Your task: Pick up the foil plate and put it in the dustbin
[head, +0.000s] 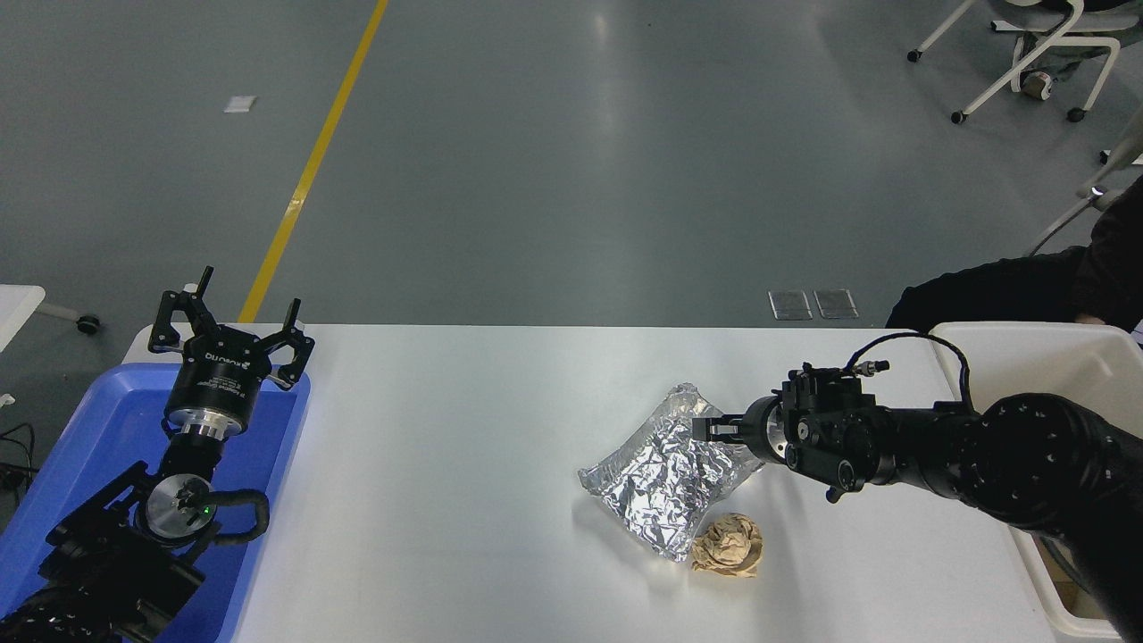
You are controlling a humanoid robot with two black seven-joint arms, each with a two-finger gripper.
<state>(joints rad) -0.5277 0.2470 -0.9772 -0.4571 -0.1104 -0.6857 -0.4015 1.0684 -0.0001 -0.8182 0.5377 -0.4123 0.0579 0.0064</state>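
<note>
The foil plate (665,478), shiny crinkled silver, lies on the white table (446,500) right of the middle. My right gripper (712,429) comes in low from the right and sits at the plate's upper right rim, touching or nearly touching it. Its jaws stand a little open. The dustbin (1027,338), cream-white with a thick rim, stands at the table's right end, partly behind my right arm. My left gripper (230,332) is parked open and empty over the blue tray at the lower left.
A crumpled brown paper ball (728,546) lies against the plate's near right corner. A shallow blue tray (80,429) sits at the table's left end. A person's dark sleeve (1000,286) rests behind the dustbin. White chairs (1027,54) stand far back right.
</note>
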